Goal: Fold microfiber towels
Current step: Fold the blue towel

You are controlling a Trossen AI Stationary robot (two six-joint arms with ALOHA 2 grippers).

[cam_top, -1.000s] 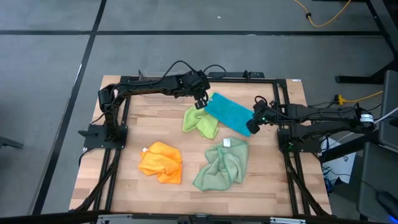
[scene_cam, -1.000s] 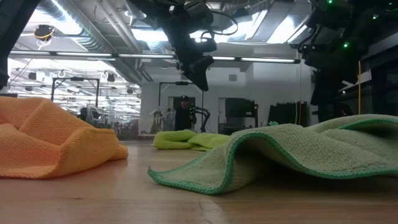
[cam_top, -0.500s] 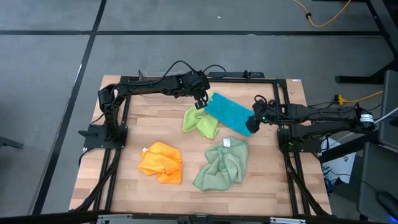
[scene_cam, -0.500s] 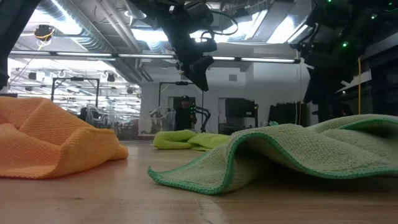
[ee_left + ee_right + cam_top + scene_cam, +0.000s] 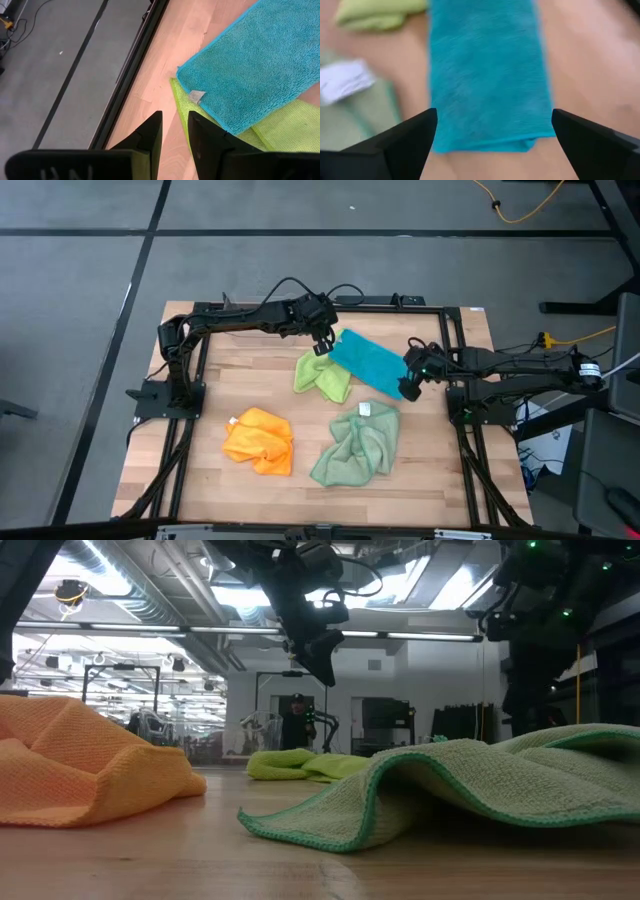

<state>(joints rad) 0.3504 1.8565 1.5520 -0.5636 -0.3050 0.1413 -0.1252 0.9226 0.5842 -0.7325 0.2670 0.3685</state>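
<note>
The teal blue towel (image 5: 365, 360) lies folded into a long strip, slanting from far centre toward the right, its left edge on the lime green towel (image 5: 320, 377). Nearer the front lie the crumpled orange towel (image 5: 260, 442) and the pale sage towel (image 5: 357, 442). My left gripper (image 5: 325, 340) hangs above the teal strip's far-left corner (image 5: 187, 75), its fingers a narrow gap apart (image 5: 174, 132) with nothing between them. My right gripper (image 5: 408, 380) hovers over the strip's right end (image 5: 485, 135), open wide (image 5: 492, 145), one finger on each side of the strip.
Black frame rails (image 5: 300, 302) run along the table's far side and both arm bases. A white tag (image 5: 366, 409) lies on the sage towel's far edge. Bare wood (image 5: 450, 470) shows at the near right and along the near edge.
My right gripper has rolled a little about its own axis above the teal strip's right end, and its fingers now stand wide apart. The teal towel lies where it was. My left gripper has kept still.
</note>
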